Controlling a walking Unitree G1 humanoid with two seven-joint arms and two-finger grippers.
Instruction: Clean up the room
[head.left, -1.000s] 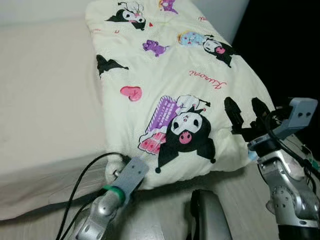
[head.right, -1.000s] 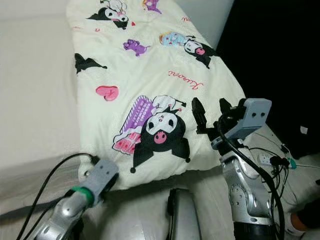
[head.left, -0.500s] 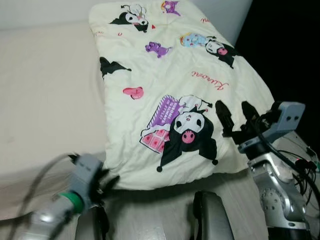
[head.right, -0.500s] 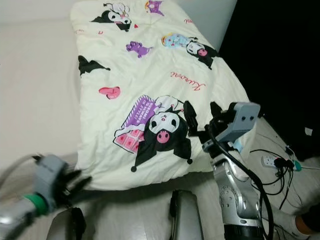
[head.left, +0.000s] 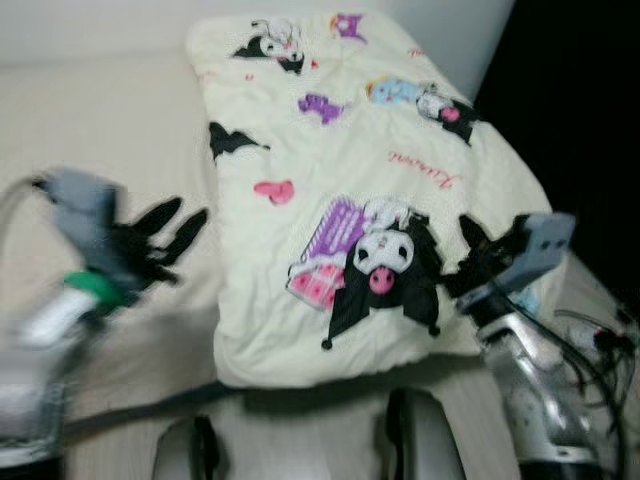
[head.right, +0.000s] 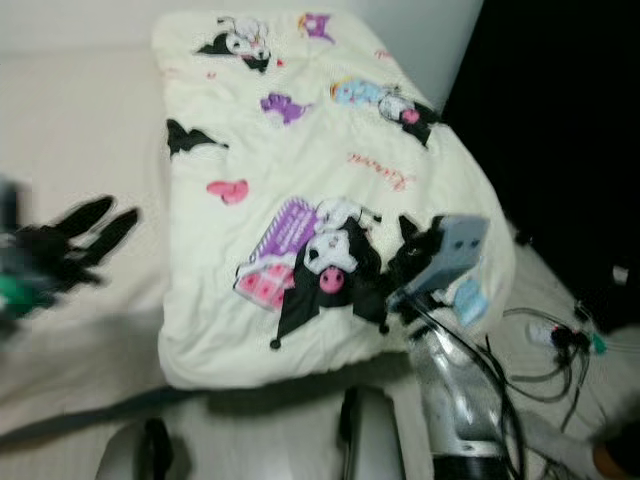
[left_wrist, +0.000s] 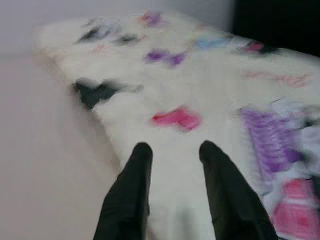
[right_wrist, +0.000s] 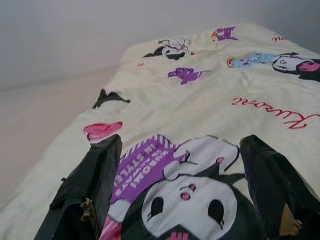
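Bed-making step: quilt (head.left: 370, 200) lies folded on right half of bed (head.left: 110, 170). Left gripper (head.left: 165, 232) at 9 o'clock of quilt, fingers spread, empty. Right gripper (head.left: 478, 255) at 4 o'clock, fingers wide apart, empty. Next, probably: grip edge, spread quilt.

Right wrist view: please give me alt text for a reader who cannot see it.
The right gripper, its two black fingers spread open, hovers low over a pale yellow blanket printed with cartoon characters, framing a black-and-white character with a purple patch. A plain beige bed surface lies beside the blanket.
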